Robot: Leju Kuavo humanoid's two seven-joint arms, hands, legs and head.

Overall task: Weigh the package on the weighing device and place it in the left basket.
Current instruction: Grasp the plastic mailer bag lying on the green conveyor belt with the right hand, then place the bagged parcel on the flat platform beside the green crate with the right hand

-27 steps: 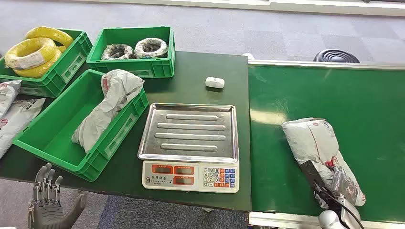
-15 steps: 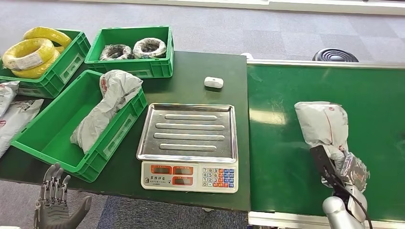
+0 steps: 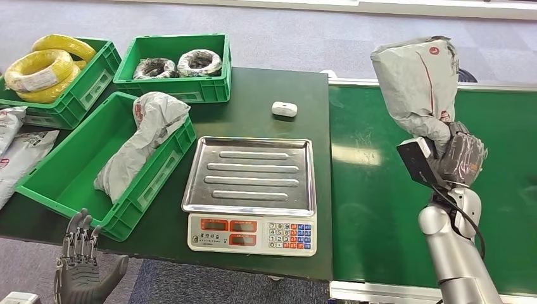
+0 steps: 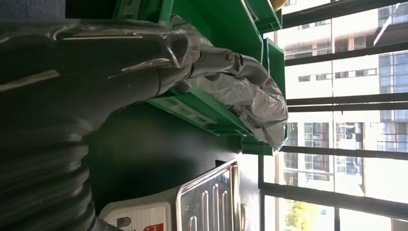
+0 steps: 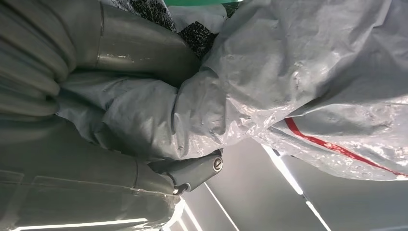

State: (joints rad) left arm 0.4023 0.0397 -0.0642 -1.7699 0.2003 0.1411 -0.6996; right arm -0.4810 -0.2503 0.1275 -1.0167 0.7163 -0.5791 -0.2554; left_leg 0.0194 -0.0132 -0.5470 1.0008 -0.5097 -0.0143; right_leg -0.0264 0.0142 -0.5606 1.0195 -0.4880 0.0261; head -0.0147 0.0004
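We see right hand (image 3: 461, 158) clamped on crumpled grey plastic mailer package (image 3: 418, 82), held up over green conveyor belt (image 3: 380, 209), right of steel-tray scale (image 3: 250, 174). Left hand (image 3: 79, 269) empty, fingers apart, below table edge.

Beyond the table's far left corner I see a green crate (image 3: 82, 88) heaped with coils of yellow cable (image 3: 39, 68). Just beside it stands another green crate (image 3: 190, 88) holding two wrapped rings of wire (image 3: 200, 63). A small white box (image 3: 285, 109) lies on the dark table (image 3: 266, 88), well apart from both crates. At the table's left edge lie two grey mail bags (image 3: 19, 155). On the floor behind the green belt (image 3: 380, 190) sits a black ribbed disc, half hidden.
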